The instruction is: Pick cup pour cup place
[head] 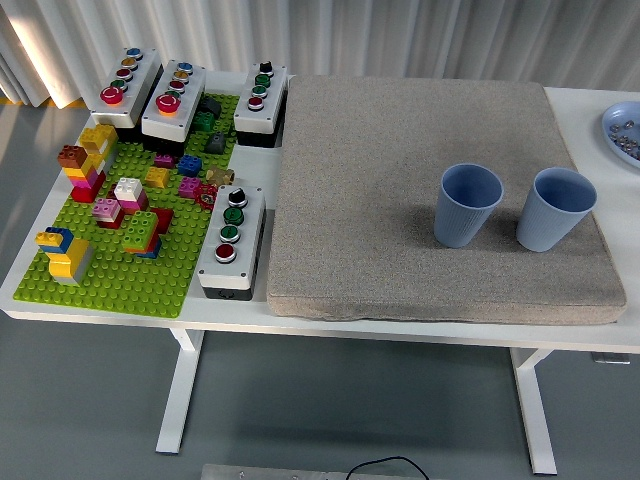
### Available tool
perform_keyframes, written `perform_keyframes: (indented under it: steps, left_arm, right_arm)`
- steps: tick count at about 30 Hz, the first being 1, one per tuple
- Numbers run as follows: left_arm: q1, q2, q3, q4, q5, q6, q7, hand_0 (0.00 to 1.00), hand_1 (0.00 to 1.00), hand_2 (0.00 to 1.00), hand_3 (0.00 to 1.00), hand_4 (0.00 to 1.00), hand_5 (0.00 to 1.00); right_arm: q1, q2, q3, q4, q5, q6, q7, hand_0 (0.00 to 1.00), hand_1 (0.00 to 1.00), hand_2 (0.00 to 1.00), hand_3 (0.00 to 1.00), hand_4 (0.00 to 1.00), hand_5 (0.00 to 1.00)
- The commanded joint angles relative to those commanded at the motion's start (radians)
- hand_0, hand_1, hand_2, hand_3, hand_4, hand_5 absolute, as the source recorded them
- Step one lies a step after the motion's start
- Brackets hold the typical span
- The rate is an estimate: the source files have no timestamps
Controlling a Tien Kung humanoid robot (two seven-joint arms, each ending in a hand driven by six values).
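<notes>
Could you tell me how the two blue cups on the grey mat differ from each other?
The left cup stands further in on the grey mat; the right cup sits near the mat's right edge. The left cup looks upright, the right cup appears to lean rightwards. Both are blue, ribbed, open end up and untouched.

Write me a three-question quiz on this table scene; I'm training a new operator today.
1. True or false: both blue cups stand upright on the grey mat.
2. Which cup is nearer the blue plate: (A) left cup, (B) right cup?
3. How many button boxes sit on or beside the green brick baseplate?

Key: 1 true. 2 B. 3 four, such as the near one. Neither robot hand is in view.
</notes>
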Motion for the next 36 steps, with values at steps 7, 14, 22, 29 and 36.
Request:
perform_keyframes:
  steps: [7,14,22,29,36]
  left_arm:
    - [-0.001,-0.001,-0.006,0.0,0.007,0.0,0.0,0.729,0.771,0.821,0.673,0.502,0.954]
    - [-0.003,-0.001,-0.011,0.0,0.012,0.0,0.0,0.73,0.771,0.821,0.673,0.502,0.954]
    - [-0.003,-0.001,-0.019,0.0,0.018,0.0,0.0,0.729,0.771,0.82,0.673,0.502,0.954]
    - [-0.005,-0.002,-0.019,0.0,0.018,0.0,0.0,0.73,0.771,0.82,0.673,0.502,0.954]
    - [-0.004,-0.001,-0.012,0.0,0.014,0.0,-0.001,0.728,0.77,0.82,0.672,0.502,0.956]
  right_arm:
    - [0.001,0.001,0.002,-0.005,-0.014,0.014,-0.004,0.914,0.846,0.907,0.879,0.794,0.815]
    - [0.004,0.004,0.002,-0.011,-0.017,0.021,-0.003,0.906,0.844,0.897,0.873,0.78,0.794]
    - [0.007,0.003,0.004,-0.012,-0.016,0.026,-0.005,0.893,0.829,0.879,0.854,0.783,0.775]
    - [0.009,0.001,0.006,-0.011,-0.02,0.026,-0.006,0.894,0.83,0.872,0.851,0.784,0.776]
    - [0.009,-0.001,0.005,-0.01,-0.015,0.029,-0.003,0.896,0.825,0.873,0.853,0.769,0.775]
